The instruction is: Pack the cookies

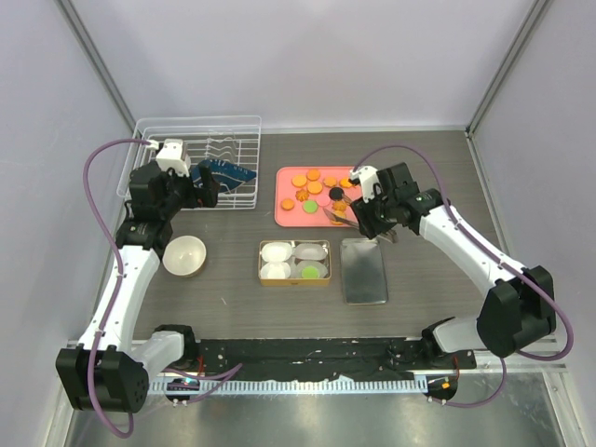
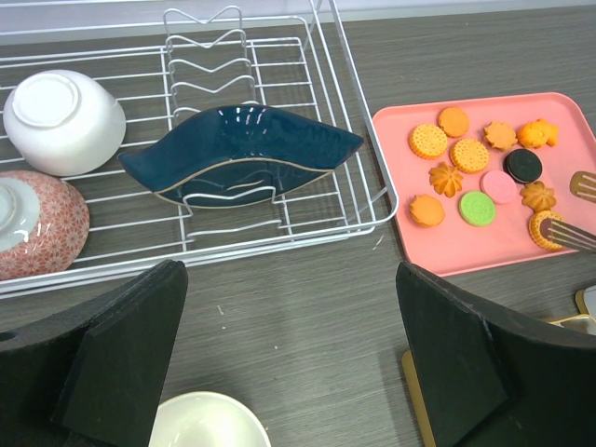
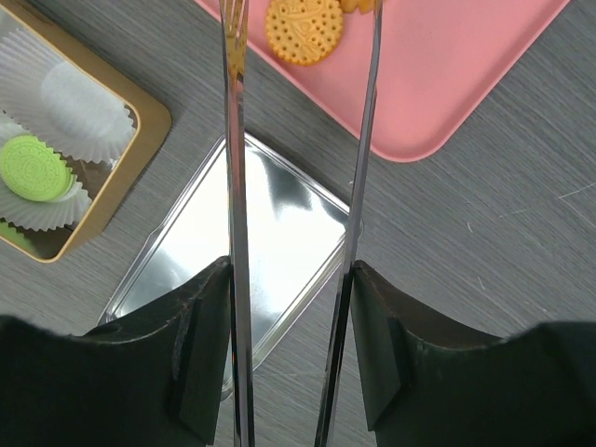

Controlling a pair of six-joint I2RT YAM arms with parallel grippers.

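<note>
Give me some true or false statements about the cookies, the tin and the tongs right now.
A green cookie lies in a paper cup inside the tin. True.
The pink tray holds only orange cookies. False: the tray also holds a black cookie and a pink cookie.
The right fingers hold metal tongs. True.
The lid sits on the tin. False: the lid lies on the table beside it.
The left fingers are open and empty. True.

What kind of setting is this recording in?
Probably a robot lab bench staged as a kitchen: plain walls enclose a grey table holding a wire dish rack, a pink tray of cookies and a gold tin; the right gripper holds tongs.
</note>
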